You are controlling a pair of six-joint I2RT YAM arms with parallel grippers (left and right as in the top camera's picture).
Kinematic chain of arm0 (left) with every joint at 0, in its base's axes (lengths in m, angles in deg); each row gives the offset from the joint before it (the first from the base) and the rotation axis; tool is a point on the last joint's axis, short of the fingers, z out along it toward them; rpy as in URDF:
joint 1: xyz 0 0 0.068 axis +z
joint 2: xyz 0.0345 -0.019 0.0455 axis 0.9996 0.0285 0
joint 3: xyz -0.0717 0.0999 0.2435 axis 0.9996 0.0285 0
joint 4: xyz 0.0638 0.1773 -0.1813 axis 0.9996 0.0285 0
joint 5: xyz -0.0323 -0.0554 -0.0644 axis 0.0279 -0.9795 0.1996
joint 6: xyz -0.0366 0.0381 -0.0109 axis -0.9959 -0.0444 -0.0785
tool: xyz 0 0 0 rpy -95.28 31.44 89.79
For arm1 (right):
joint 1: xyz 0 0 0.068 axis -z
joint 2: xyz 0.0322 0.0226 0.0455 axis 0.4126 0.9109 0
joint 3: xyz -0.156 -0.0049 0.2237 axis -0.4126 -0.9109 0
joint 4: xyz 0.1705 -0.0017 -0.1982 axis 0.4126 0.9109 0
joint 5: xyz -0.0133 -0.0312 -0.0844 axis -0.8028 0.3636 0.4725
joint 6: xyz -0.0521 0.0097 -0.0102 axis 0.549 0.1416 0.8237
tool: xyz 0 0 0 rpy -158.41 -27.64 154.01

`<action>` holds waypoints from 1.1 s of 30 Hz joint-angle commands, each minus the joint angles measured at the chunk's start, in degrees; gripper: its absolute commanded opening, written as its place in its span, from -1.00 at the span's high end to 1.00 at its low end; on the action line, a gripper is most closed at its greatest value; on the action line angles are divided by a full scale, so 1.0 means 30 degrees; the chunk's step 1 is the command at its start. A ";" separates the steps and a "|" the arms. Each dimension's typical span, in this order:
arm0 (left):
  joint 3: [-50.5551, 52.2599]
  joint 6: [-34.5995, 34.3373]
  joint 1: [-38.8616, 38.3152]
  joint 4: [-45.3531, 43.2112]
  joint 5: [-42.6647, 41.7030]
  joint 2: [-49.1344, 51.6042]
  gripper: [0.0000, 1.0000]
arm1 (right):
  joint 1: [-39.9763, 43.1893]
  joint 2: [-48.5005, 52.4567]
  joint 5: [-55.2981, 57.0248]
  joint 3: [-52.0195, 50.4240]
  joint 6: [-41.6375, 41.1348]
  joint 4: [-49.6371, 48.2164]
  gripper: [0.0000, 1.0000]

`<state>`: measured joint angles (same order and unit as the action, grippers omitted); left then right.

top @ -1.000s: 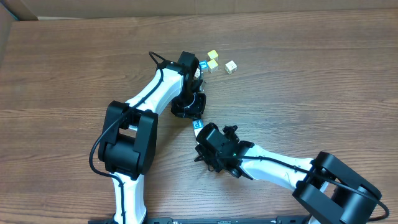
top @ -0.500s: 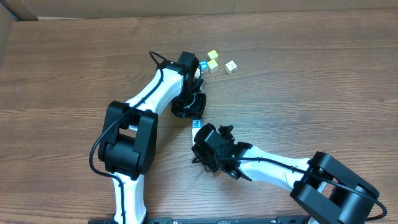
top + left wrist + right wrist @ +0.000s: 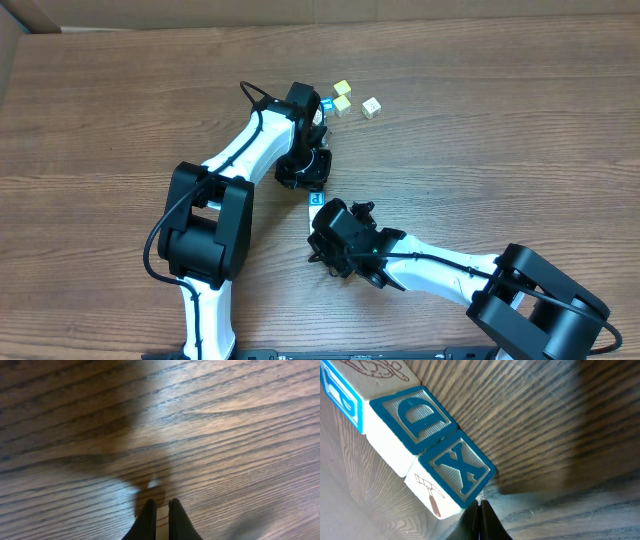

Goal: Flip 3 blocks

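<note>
Three blocks run out from my right hand [image 3: 480, 519], pinched together and empty at bottom centre: X block [image 3: 457, 472] just above its tips, D block [image 3: 412, 420] next, third block [image 3: 350, 385] upper left on the desk [image 3: 560, 420].

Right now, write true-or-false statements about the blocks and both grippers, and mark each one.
1. The right gripper is shut, its tip beside the blue-lettered wooden X block. True.
2. The X block touches the blue-lettered wooden D block. True.
3. The left gripper clamps a block. False: it is shut over the bare wooden table, with no block in its view.
4. The two plain yellow cubes are stacked. False: both lie side by side on the table.
</note>
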<state>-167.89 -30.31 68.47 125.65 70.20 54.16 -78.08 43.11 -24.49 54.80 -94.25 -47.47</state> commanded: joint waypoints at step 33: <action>-0.4838 -0.3220 0.5326 0.5056 0.2193 -0.0168 0.92 | 0.8575 -0.4430 -0.4014 0.4022 1.8200 1.1089 0.92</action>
<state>-181.53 -39.58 84.42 139.51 76.35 54.36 -55.29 30.20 -33.45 66.29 -48.54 -14.81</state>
